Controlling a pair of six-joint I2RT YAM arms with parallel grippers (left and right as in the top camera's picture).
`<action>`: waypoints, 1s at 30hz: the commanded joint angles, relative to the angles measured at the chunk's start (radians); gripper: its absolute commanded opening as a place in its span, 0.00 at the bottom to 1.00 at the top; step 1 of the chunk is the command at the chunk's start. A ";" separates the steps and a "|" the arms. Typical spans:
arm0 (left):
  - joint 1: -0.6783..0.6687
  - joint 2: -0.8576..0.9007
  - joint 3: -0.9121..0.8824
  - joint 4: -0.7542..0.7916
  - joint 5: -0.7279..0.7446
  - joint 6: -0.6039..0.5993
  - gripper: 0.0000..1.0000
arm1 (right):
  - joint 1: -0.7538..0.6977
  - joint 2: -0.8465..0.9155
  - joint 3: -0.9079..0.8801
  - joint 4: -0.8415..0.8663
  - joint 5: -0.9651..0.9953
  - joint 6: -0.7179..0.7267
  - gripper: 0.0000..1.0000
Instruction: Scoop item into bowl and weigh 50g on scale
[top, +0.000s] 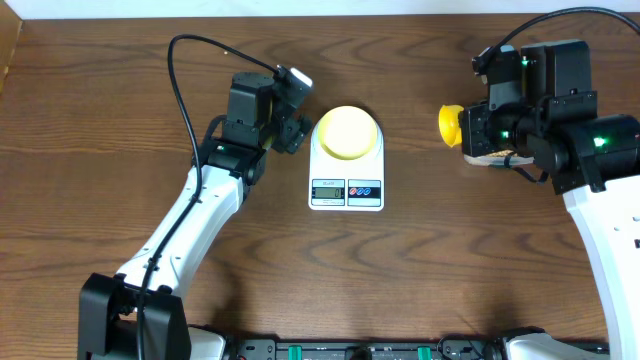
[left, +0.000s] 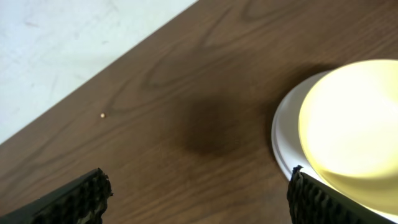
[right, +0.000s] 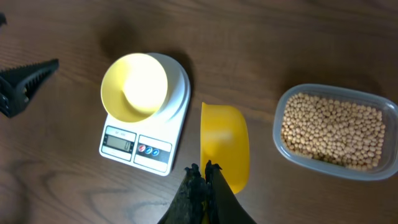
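The white scale (top: 346, 185) sits mid-table with the empty pale yellow bowl (top: 346, 132) on its platform. My left gripper (top: 297, 132) hangs open just left of the bowl; in the left wrist view its fingers (left: 81, 196) stand wide apart over bare wood, the bowl (left: 357, 134) beside the right one. My right gripper (right: 201, 169) is shut on the handle of a bright yellow scoop (right: 225, 144), which looks empty. The tan beans (right: 333, 127) fill a clear tub (right: 323, 163) right of the scoop. The scale (right: 146, 134) and bowl (right: 134, 85) lie to its left.
In the overhead view the right arm (top: 560, 110) covers most of the tub. The table's far edge and pale floor (left: 62, 37) show in the left wrist view, with one small speck (left: 102, 115) on the wood.
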 joint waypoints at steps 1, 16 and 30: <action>-0.001 -0.005 0.007 -0.010 0.019 -0.042 0.93 | 0.007 -0.005 0.007 0.014 -0.010 -0.013 0.01; -0.002 -0.013 0.007 -0.292 0.449 -0.376 0.93 | 0.007 -0.005 0.007 0.061 -0.009 -0.021 0.01; -0.002 -0.219 0.007 -0.430 0.448 -0.201 0.93 | 0.007 -0.005 0.007 0.061 0.001 -0.020 0.01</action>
